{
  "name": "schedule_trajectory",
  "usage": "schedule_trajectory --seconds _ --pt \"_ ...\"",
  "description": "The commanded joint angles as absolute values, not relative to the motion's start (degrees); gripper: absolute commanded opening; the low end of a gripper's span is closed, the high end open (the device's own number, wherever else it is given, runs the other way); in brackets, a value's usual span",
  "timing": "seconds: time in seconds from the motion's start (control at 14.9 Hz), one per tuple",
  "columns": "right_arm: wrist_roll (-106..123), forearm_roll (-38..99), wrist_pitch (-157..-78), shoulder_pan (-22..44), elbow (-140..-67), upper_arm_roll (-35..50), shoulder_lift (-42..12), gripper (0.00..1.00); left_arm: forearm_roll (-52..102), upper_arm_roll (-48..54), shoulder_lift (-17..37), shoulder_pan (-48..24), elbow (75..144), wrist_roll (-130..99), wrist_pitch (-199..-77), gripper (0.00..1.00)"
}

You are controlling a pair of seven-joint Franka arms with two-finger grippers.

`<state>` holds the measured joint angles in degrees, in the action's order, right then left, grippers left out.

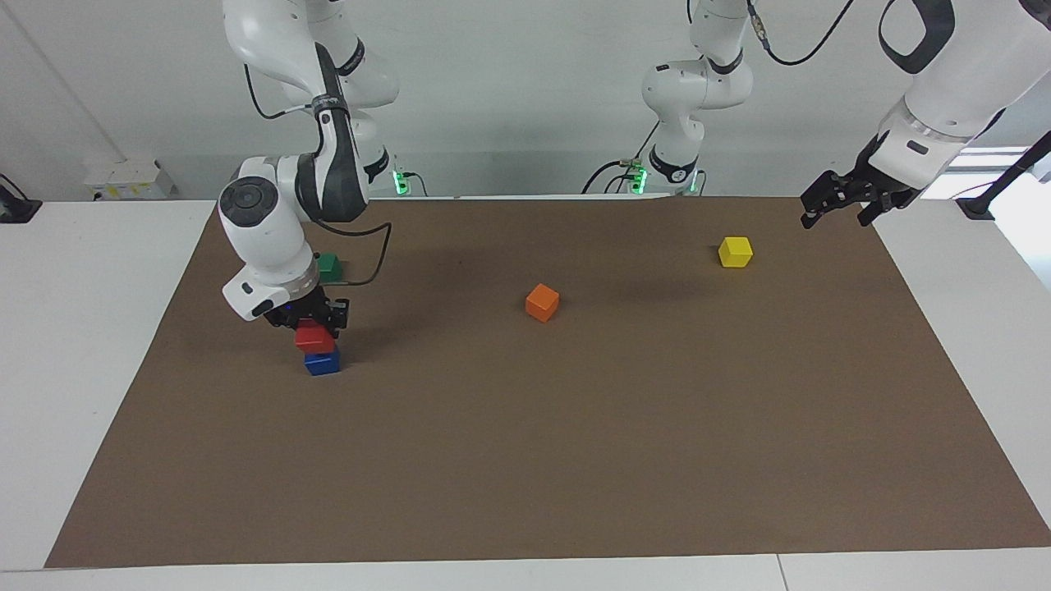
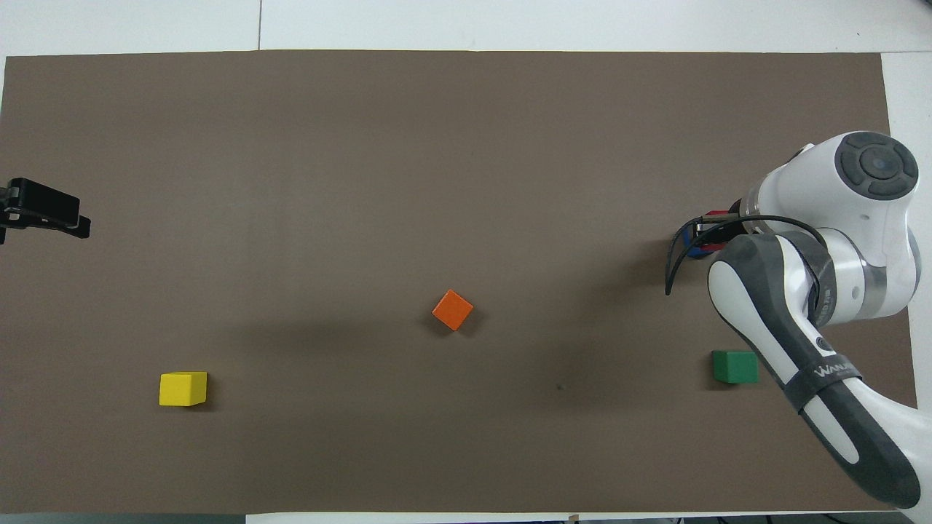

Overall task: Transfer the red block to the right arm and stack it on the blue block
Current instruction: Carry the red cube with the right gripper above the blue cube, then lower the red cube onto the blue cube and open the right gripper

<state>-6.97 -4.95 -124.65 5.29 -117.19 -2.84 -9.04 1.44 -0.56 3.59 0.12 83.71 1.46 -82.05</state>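
Note:
The red block (image 1: 314, 336) is between the fingers of my right gripper (image 1: 316, 328), directly on top of the blue block (image 1: 322, 362) and slightly tilted. I cannot tell whether its weight rests on the blue block. Both are at the right arm's end of the mat. In the overhead view the right arm's wrist covers most of them; only a sliver of the red block (image 2: 717, 216) and of the blue block (image 2: 697, 251) show. My left gripper (image 1: 837, 212) is open and empty, raised over the mat's edge at the left arm's end, and also shows in the overhead view (image 2: 45, 211).
A green block (image 1: 329, 267) lies just nearer to the robots than the stack, beside the right arm's wrist. An orange block (image 1: 542, 302) lies mid-mat. A yellow block (image 1: 735, 251) lies toward the left arm's end. The brown mat (image 1: 575, 460) covers the table.

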Motion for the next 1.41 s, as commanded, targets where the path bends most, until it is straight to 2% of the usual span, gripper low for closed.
schedule_trajectory --seconds 0.0,0.4,1.34 --pt "-5.02 -6.33 -126.65 4.13 -119.62 -2.55 -7.56 0.0 0.18 -1.49 0.54 -1.05 86.55 0.27 -80.51 1.0" --pt "-1.85 -7.81 -127.44 3.08 -120.06 -2.72 -7.56 0.0 0.18 -1.41 -0.79 -1.32 89.29 0.35 -81.65 1.0" --pt "-2.2 -8.26 -130.25 3.69 -119.71 -2.64 -9.23 0.0 0.09 -0.62 -0.44 -1.67 88.85 0.88 -81.47 1.0"
